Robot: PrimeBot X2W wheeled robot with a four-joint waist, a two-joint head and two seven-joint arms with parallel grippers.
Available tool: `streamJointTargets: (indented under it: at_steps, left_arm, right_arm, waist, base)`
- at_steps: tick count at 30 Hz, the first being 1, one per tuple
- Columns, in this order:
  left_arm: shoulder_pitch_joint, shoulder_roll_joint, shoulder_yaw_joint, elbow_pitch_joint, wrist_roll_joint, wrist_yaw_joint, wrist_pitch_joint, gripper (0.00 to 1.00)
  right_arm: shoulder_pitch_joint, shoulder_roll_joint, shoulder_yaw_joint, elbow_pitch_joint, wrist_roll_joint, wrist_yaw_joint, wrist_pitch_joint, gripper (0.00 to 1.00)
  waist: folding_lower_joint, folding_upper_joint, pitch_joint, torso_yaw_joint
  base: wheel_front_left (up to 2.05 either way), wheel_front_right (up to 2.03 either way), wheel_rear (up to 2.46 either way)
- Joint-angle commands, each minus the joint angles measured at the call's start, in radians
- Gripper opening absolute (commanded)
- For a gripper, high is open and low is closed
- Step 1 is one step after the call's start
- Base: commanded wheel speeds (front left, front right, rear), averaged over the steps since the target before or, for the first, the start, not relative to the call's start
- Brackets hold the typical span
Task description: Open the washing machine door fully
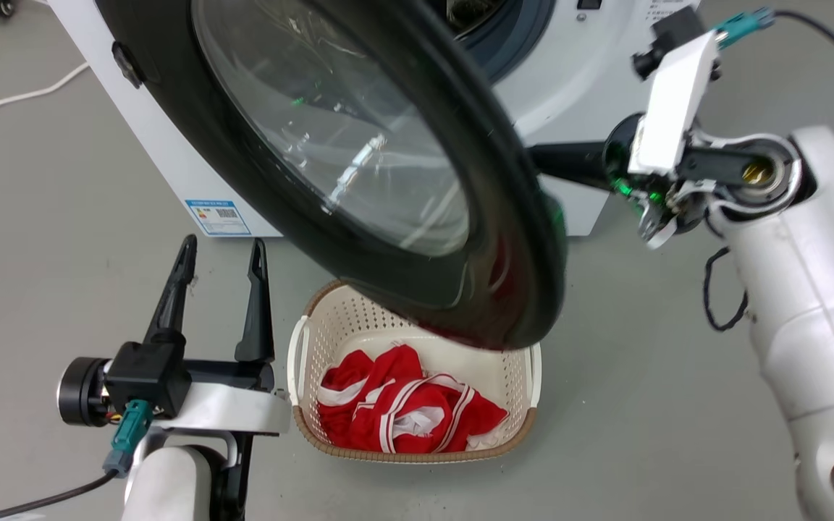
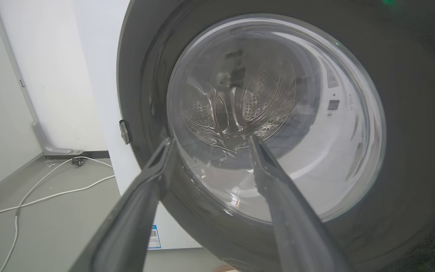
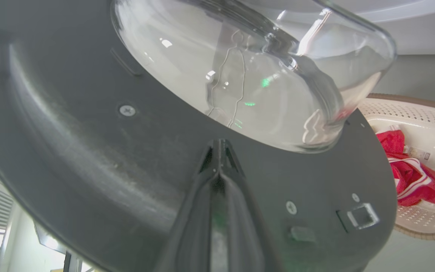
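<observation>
We're shoving the washing machine door (image 1: 388, 181) wider
Right end effector (image 3: 219, 145), pinched closed and empty: push slowly against the inner face ahead.

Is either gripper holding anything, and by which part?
Nothing is gripped. The left gripper is open, apart from the door; the right gripper is shut, its tips against the door's inner black ring.

Cream basket (image 1: 348, 322) — red garment (image 1: 395, 416) inside, white cable (image 1: 26, 94) on floor (image 1: 641, 362)
</observation>
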Motion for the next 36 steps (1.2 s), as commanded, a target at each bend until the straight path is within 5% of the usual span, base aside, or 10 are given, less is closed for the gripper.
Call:
streamJointTargets:
  at_steps: [1, 26, 30, 36]
  left_arm:
    - [0.010, -0.001, 0.000, 0.001, 0.001, -0.001, -0.003, 1.00]
    - [0.049, -0.001, -0.025, 0.014, -0.015, 0.002, -0.003, 1.00]
    - [0.055, -0.001, -0.027, 0.013, -0.015, 0.002, -0.003, 1.00]
    - [0.069, -0.001, -0.027, 0.015, -0.019, 0.006, -0.003, 1.00]
  right_arm:
    - [0.019, 0.009, 0.003, -0.011, 0.009, 0.002, 0.005, 0.00]
    - [0.262, 0.082, 0.141, -0.261, 0.116, 0.002, -0.019, 0.00]
    - [0.271, 0.081, 0.131, -0.253, 0.120, 0.002, -0.079, 0.00]
    - [0.310, 0.080, 0.027, -0.221, 0.090, 0.002, -0.336, 0.00]
  waist:
    - [0.0001, 0.0000, -0.008, 0.001]
    - [0.0001, 0.0000, -0.063, 0.015]
    - [0.0001, 0.0000, -0.068, 0.015]
    - [0.0001, 0.0000, -0.083, 0.013]
  base:
    - [0.00, 0.00, 0.00]
    - [0.00, 0.00, 0.00]
    - [0.00, 0.00, 0.00]
    - [0.00, 0.00, 0.00]
